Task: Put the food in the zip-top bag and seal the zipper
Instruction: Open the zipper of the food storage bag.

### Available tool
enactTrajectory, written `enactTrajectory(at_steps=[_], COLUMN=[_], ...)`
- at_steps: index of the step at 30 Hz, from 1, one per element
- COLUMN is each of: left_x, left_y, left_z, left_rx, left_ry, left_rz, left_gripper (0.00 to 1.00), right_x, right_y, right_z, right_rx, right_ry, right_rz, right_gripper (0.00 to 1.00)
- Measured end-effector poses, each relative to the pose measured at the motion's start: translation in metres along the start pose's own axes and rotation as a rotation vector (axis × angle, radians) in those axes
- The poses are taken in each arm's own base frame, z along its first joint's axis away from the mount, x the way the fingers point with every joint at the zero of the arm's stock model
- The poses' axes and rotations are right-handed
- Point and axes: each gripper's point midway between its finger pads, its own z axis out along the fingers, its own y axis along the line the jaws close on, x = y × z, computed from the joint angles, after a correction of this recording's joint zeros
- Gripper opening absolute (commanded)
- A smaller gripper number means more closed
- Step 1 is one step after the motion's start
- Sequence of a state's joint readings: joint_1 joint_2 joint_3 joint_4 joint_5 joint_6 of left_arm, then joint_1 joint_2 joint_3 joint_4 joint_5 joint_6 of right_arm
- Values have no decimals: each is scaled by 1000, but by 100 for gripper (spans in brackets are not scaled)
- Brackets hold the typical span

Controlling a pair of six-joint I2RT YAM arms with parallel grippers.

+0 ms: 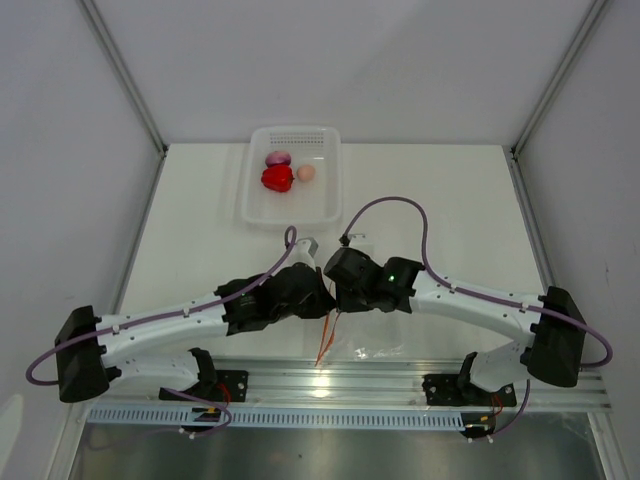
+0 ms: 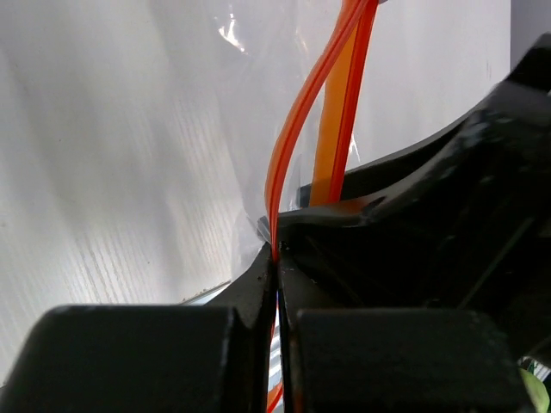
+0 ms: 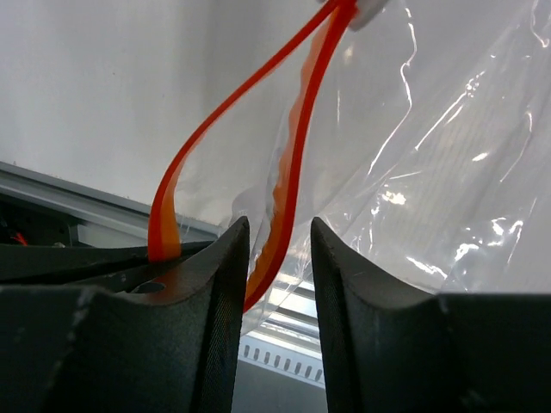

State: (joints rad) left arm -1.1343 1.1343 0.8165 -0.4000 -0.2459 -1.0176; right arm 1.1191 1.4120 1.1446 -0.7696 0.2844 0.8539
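Left gripper (image 2: 276,258): fingers pressing together, pinching one lip of the zipper (image 2: 293,146) right at the tips

Right gripper (image 3: 275,237): jaws standing apart, an orange strip of the zipper (image 3: 224,112) hanging loose in the gap between them, not clamped

Zipper: two orange-red lips bowing away from each other, leaving the mouth parted, and meeting again at the far end

Zip-top bag (image 3: 430,172): clear crinkled film trailing from the strip; in the top view lying at the near edge of the table (image 1: 200,260), just below the two grippers meeting mid-table

Food: red piece (image 1: 277,178), purple-pink piece (image 1: 278,158) and peach ball (image 1: 306,173) sitting close together in the white tray (image 1: 255,200) at the far side, well apart from the bag
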Motion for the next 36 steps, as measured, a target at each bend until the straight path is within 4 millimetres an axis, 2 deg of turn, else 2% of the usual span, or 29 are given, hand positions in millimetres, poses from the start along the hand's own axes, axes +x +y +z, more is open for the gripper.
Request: enactTrajectory(at_steps=[6, 8, 9, 12, 15, 18, 22, 27, 30, 33, 36], left_x=[-3, -4, -5, -9, -13, -16, -19, -23, -28, -32, -29], left_y=[-3, -3, -5, -10, -15, -17, -18, -4, 0, -8, -16], left_z=[-1, -2, -2, -5, -9, -13, -15, -11, -8, -7, -4], left_rx=[-1, 3, 8, 35, 60, 81, 93, 76, 98, 145, 184], left_ry=[-19, -23, -27, -41, -56, -69, -82, -90, -89, -82, -51], left_rz=[-9, -12, -13, -22, -27, -22, -3, 5, -6, 2, 45], left_gripper=[1, 0, 1, 0, 1, 1, 1, 0, 1, 0, 1], right_x=[4, 4, 4, 1, 0, -3, -16, -46, -64, -69, -71], right_y=[3, 3, 4, 8, 9, -1, -26, -67, -80, -87, -94], right_z=[6, 7, 7, 7, 7, 4, -16, -63, -88, -98, -98], right_rx=[1, -1, -3, -18, -17, 17, 62, 121, 123, 118, 133], right_ry=[8, 6, 4, -4, -12, -26, -69, -166, -220, -238, -233], right_rz=[10, 18, 23, 37, 49, 45, 55, 102, 122, 119, 110], right_gripper=[35, 30, 26, 0, 0, 0, 0, 0, 0, 0, 0])
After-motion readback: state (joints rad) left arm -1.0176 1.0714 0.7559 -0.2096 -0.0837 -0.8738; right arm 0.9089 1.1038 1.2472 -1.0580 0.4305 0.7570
